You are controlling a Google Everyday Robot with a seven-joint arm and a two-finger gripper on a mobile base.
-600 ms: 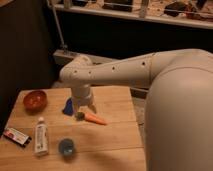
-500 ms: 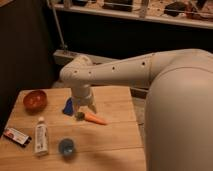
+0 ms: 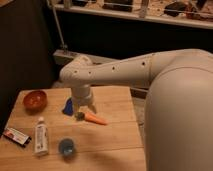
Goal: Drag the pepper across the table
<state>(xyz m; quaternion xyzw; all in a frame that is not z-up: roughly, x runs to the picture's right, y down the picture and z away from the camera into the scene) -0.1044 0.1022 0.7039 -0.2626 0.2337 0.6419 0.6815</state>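
Pressure should be kept light while the pepper (image 3: 95, 118) is dragged along the table (image 3: 116, 100); gripper (image 3: 81, 112) at its stem, state cannot be told

— Where does the pepper (image 3: 96, 119) lie?
— Mid-table (image 3: 117, 100), with the gripper (image 3: 81, 111) hanging at its left end.
— And around it?
— A flat piece (image 3: 67, 106) lies just left of the gripper, and the bowl (image 3: 35, 100) sits far back-left. Front left, from left to right: a packet (image 3: 16, 137), a tube (image 3: 41, 140), a small round object (image 3: 66, 146).
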